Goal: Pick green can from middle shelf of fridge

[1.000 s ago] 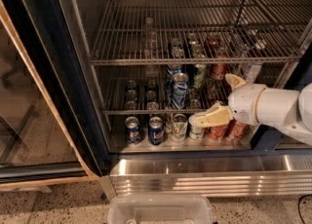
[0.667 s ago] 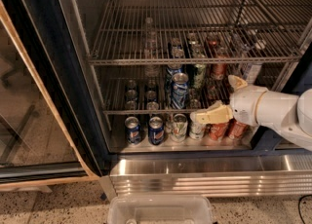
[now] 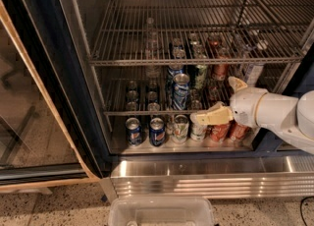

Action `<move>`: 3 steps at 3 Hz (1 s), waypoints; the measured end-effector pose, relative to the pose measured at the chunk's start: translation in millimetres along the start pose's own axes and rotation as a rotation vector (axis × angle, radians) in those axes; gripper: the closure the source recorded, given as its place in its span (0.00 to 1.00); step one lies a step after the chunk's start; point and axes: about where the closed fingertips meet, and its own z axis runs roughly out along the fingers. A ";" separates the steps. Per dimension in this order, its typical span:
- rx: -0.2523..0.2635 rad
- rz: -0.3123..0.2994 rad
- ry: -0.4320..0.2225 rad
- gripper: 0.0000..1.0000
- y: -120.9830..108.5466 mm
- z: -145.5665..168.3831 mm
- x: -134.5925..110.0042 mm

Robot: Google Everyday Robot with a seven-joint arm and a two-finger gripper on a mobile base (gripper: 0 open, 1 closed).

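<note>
The green can [image 3: 199, 75] stands on the middle shelf [image 3: 140, 113] of the fridge [image 3: 73, 72], right of centre and behind a blue-and-silver can [image 3: 180, 92]. It is dark green with pale markings. My gripper [image 3: 212, 99] reaches in from the right, just below and to the right of the green can and not touching it. Its fingers are spread apart. The lower finger [image 3: 208, 117] points left over the shelf's front rail. The upper one [image 3: 235, 83] points up. It holds nothing.
Dark cans stand in rows below the left of the middle shelf [image 3: 132, 97]. On the fridge floor stand two blue cans [image 3: 145, 130], two pale cans [image 3: 180, 127] and red cans [image 3: 222, 131]. The glass door [image 3: 29, 102] is open at left. A clear plastic bin [image 3: 162, 212] sits before the ribbed steel base [image 3: 206, 178].
Almost nothing. The gripper stays at nearly the same spot by the middle shelf's front rail, and the cans have not moved.
</note>
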 end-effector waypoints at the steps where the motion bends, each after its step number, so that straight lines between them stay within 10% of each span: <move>1: 0.019 0.015 -0.077 0.00 -7.9 10.1 1.8; 3: 0.115 0.018 -0.258 0.00 -63.1 38.2 3.1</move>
